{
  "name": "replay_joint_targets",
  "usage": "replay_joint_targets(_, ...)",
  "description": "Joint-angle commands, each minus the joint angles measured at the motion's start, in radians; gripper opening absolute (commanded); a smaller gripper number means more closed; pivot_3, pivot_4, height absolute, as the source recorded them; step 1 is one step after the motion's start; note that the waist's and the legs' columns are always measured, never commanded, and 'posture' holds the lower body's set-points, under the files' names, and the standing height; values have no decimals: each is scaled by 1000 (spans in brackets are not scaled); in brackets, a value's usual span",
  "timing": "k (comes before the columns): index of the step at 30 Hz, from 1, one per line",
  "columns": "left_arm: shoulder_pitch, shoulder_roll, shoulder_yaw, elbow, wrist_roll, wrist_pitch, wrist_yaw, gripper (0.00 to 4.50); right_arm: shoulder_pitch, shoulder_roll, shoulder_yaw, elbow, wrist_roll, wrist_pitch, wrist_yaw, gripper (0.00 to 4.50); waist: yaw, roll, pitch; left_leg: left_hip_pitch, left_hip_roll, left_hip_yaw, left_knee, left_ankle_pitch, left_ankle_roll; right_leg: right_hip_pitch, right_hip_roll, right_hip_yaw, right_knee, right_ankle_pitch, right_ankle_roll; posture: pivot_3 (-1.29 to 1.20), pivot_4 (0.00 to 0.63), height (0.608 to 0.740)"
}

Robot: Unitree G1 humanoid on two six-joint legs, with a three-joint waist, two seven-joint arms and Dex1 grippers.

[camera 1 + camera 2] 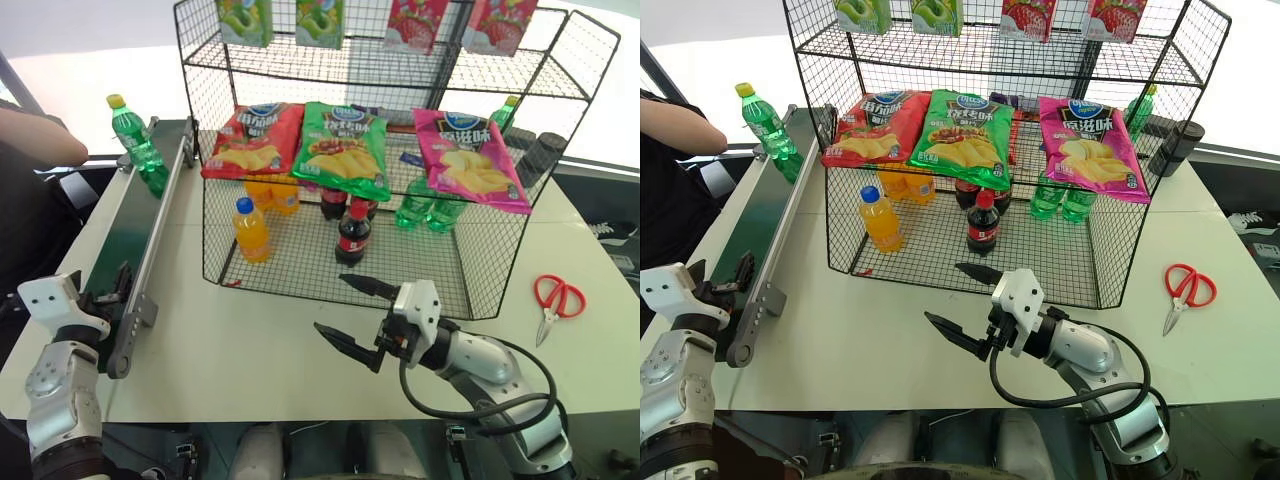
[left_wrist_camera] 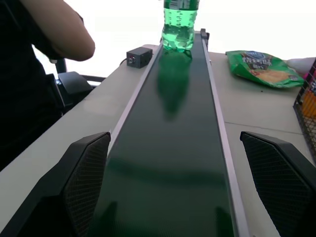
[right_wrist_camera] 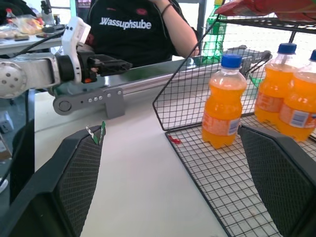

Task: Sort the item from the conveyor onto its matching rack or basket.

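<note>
Upright, the clear-green soda bottle (image 1: 133,135) has a yellow cap.

A green soda bottle (image 1: 764,122) with a yellow cap stands upright at the far end of the conveyor belt (image 1: 735,245), which runs along the left side of the white table (image 1: 880,350). Beside the belt sits a black wire rack (image 1: 970,170). Three chip bags lie across its middle level: red (image 1: 872,125), green (image 1: 962,136) and pink (image 1: 1090,142). Below them stand an orange drink bottle (image 1: 881,219), a cola bottle (image 1: 983,224) and more green bottles (image 1: 1058,200). Red-handled scissors (image 1: 1185,290) lie on the table to the right. The right gripper (image 1: 962,300) hovers in front of the rack, fingers spread wide, holding nothing. The left gripper (image 1: 725,276) sits at the belt's near end. A person's arm (image 1: 685,125) reaches in from the far left.
</note>
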Motion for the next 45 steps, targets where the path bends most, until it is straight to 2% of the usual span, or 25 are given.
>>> replay_joint_targets(1,-12,3,31,1,3,-42,26,4500,-9,9,-4,-1,8,-28,8,4468,0,0,0,0,0,0,0,0,0,0,0,0,0,0,0,0,150,740)
replay_joint_targets(24,-9,-2,7,13,28,-71,44,4500,-8,-8,38,32,-51,-122,79,4468,-1,-1,0,0,0,0,-1,0,0,-1,-2,0,0,0,0,0,150,740)
replay_joint_targets(45,-26,-9,7,-7,32,-70,70,4500,-61,-1,39,45,-32,-87,83,4468,-2,0,0,-1,0,0,-2,0,-1,-2,-5,0,-2,-1,-3,0,150,740)
